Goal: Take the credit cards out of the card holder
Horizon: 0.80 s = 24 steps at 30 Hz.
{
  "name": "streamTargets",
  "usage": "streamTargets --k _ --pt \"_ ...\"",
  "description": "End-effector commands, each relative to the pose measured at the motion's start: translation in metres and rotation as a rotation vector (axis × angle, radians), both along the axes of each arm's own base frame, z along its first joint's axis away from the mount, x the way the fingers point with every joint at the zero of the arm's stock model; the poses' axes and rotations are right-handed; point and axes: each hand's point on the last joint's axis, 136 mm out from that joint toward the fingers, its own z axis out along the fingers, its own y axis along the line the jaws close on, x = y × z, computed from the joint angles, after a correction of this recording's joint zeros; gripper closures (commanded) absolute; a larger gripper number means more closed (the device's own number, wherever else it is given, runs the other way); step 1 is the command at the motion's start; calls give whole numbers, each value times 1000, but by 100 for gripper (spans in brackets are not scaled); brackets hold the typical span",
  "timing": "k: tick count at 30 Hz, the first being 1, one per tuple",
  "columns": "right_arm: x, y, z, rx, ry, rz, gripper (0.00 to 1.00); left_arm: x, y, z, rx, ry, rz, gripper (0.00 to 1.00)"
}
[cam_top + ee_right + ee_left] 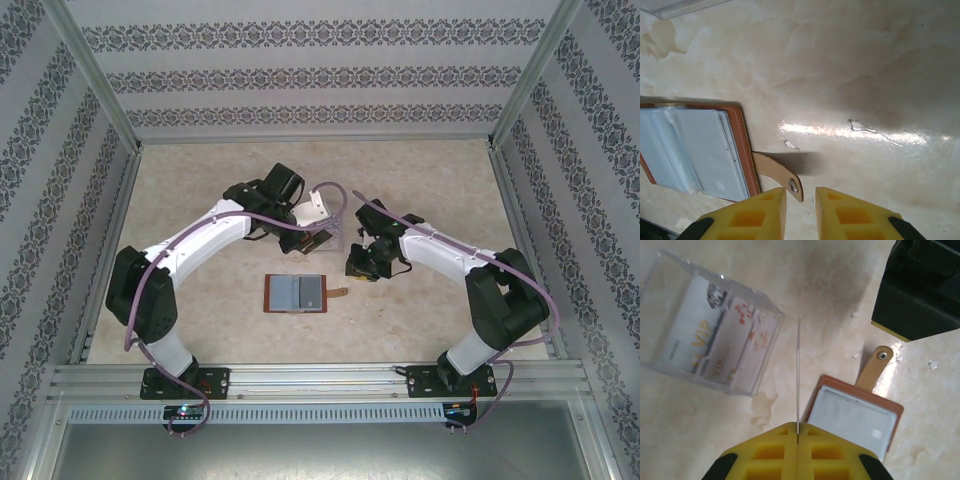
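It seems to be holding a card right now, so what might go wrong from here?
The left gripper pinches the thin card by one edge alone, so it might twist or slip out. The clear rack beside it already holds cards and looks light; a misaimed card might shove it. The right gripper sits close to the wallet's strap and might snag it, dragging the wallet.

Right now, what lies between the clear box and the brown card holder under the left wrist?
In the left wrist view, one thin card, seen edge-on and pinched in the shut left gripper, stands between the clear box and the card holder.
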Motion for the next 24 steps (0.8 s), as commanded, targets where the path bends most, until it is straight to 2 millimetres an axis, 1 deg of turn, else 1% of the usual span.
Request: streamTargets --k 1,6,11,21,24 --pt "-2 -10 2 -21 -8 2 76 13 3 2 56 -68 -87 100" --pt "-2 -15 5 -21 -12 -6 76 44 -1 4 102 -128 -124 100" --pt "-2 -22 2 -26 1 -23 75 73 -4 4 154 -142 -156 100" --pt "1 -26 1 -22 8 -40 75 113 -3 -5 205 -125 -207 100" --pt "1 -28 0 -23 14 -47 75 118 -5 -10 211 -109 -237 100"
